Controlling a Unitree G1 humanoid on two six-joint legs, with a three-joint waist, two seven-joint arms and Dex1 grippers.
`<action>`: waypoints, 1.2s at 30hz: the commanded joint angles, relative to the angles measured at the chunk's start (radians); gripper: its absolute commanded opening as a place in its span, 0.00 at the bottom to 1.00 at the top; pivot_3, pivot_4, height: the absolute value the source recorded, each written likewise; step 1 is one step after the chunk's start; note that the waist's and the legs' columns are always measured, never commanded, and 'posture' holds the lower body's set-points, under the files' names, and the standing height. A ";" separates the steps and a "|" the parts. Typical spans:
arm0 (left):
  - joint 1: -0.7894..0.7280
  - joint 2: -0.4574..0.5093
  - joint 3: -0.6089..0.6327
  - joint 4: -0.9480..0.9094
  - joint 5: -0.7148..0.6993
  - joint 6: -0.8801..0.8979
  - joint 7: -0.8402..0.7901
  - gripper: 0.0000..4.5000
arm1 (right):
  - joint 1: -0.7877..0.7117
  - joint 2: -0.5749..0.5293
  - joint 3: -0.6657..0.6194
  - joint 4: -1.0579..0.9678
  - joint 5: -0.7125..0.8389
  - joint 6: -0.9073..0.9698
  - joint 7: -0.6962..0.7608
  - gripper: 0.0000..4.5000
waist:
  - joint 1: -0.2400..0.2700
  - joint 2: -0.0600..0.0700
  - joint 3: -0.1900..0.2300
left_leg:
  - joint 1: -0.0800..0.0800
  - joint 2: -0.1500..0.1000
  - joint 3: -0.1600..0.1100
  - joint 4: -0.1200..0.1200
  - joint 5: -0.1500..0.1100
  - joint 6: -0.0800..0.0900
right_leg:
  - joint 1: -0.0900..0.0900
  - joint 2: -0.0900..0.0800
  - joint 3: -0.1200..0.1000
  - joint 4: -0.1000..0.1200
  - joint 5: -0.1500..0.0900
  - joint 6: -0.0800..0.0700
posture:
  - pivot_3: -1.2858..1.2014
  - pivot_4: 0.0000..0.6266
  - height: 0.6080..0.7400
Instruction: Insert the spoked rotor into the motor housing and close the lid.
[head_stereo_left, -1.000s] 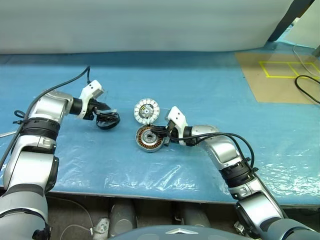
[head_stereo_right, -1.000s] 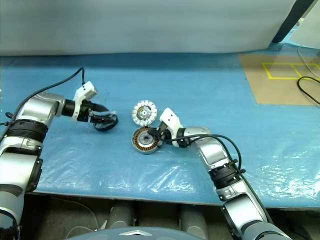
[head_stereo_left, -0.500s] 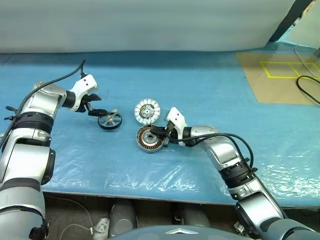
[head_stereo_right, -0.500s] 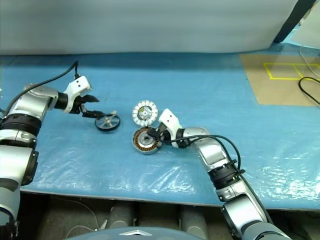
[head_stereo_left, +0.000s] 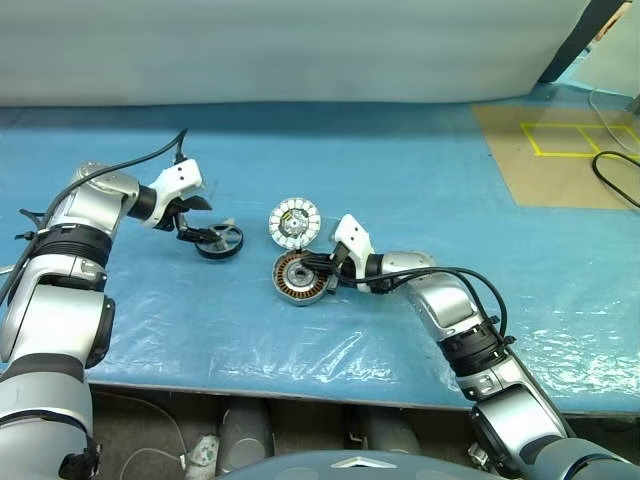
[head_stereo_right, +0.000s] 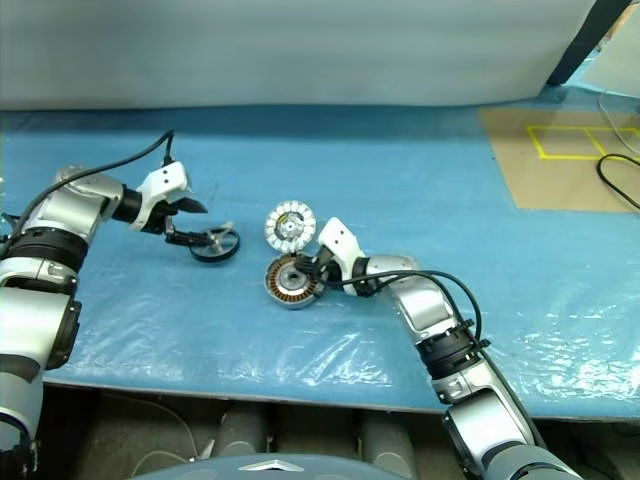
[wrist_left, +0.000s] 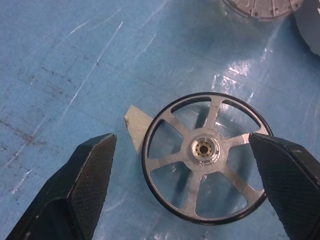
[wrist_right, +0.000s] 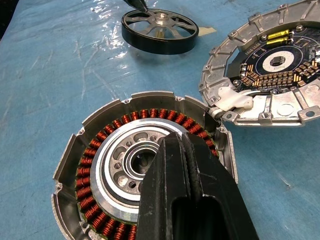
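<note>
Spoked rotor (head_stereo_left: 220, 241), small near-black wheel with silver spokes and a brass-coloured centre, lies flat on the blue plastic-covered worktop (head_stereo_left: 420, 170), left of centre, well back from the front edge and well apart from the motor housing (head_stereo_left: 300, 277)

Housing: squat round silver shell, copper-brown windings ringed round a grey hub, open side up, mid-worktop, rightward and a bit toward the front edge from the rotor. Lid (head_stereo_left: 294, 220), flat silver-white disc, segmented face up, sits just behind the housing; in the right wrist view it looks joined to the housing rim by a small white piece

Key relation: rotor is directly ahead of the left gripper (head_stereo_left: 197, 220), which is by far the nearer one. Being round it has no long axis, so any approach across the rim works. In the left wrist view the two black fingers (wrist_left: 82, 185) straddle the wheel, spread wide, one each side just outside the rim, nothing held; contact with the rim can't be confirmed

Right gripper (head_stereo_left: 318, 266): fingers pressed together, tip over the housing's hub, looks to be steadying it, holding nothing

Judgement: next is closing the left fingers across the rim, then carrying it right to the housing
</note>
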 joint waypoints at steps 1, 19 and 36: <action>-0.001 0.029 -0.006 -0.007 0.013 -0.029 -0.034 1.00 | 0.010 -0.002 -0.001 -0.015 0.000 0.000 0.002 0.00 | 0.001 0.000 0.000 | 0.000 0.000 0.000 0.000 0.000 0.000 | 0.000 0.000 0.000 0.000 0.000 0.000 | 0.52 0.24 1.00; 0.038 0.002 -0.004 -0.022 0.014 -0.066 -0.022 1.00 | 0.011 -0.005 -0.007 -0.025 0.007 0.007 0.002 0.00 | 0.009 0.000 0.000 | 0.001 0.000 0.000 0.000 0.000 0.000 | 0.000 0.000 0.000 0.001 0.000 0.000 | 0.52 0.24 1.00; 0.053 -0.007 -0.007 -0.035 0.019 -0.108 -0.032 1.00 | -0.028 -0.033 -0.017 -0.091 0.019 0.029 0.041 0.00 | 0.012 0.000 0.000 | 0.001 0.000 0.000 0.000 0.000 0.000 | 0.000 0.000 0.000 0.001 0.001 0.001 | 0.52 0.24 1.00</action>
